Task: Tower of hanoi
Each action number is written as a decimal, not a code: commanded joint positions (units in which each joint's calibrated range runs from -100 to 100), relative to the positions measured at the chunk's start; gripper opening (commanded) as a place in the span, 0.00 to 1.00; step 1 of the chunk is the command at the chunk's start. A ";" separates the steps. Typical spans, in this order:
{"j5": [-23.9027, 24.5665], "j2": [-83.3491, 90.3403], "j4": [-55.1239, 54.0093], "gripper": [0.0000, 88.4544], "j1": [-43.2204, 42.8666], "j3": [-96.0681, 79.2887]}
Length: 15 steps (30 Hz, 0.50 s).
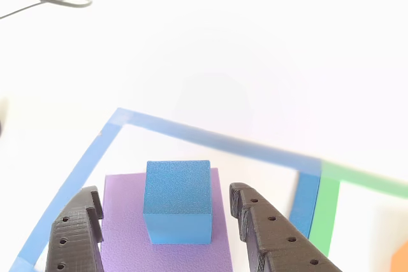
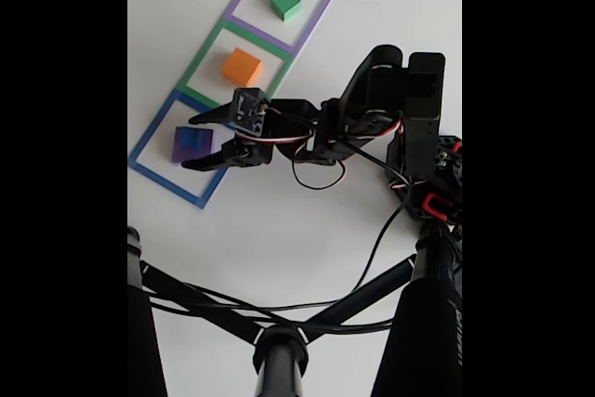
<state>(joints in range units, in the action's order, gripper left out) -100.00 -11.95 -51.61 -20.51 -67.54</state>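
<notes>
In the other view, which looks out between the tool's [image 1: 167,221] two dark fingers, the blue cube [image 1: 178,200] sits on top of the purple slab [image 1: 121,221], inside the blue square outline [image 1: 191,133] on the white tabletop [image 1: 255,42]. The cube lies straight ahead of the tool, in the gap between the fingers. The left finger [image 1: 76,234] stands well off the cube's side, the right one [image 1: 268,234] nearer, neither touching — the tool is wide open and holds nothing. The cube has no long axis; its faces are about square to the fingers, its near face toward the camera. At the lower right an edge of the orange block [image 1: 401,256] shows beyond the green outline [image 1: 328,205].

In the fixed view the tool [image 2: 197,141] reaches leftward from the arm [image 2: 372,109], its spread fingers either side of the blue cube [image 2: 193,139] and purple slab [image 2: 184,152] in the blue outline [image 2: 149,141]. The orange block [image 2: 242,67] sits in the green outline [image 2: 209,48], and a green cube [image 2: 285,3] in the purple outline [image 2: 311,16] — both well apart from the tool. The next move likely calls for closing squarely on the cube alone, above the slab.
</notes>
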 commanded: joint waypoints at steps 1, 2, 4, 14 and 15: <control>0.00 0.68 -1.59 0.18 -0.39 -0.01; 0.00 0.68 -1.59 0.17 -0.39 -0.01; 0.00 0.68 -1.59 0.15 -0.39 -0.01; 0.00 0.68 -1.59 0.06 -0.39 -0.01; 0.00 0.68 -1.59 0.06 -0.39 -0.01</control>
<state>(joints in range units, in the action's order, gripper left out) -100.00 -11.95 -51.61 -20.51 -67.54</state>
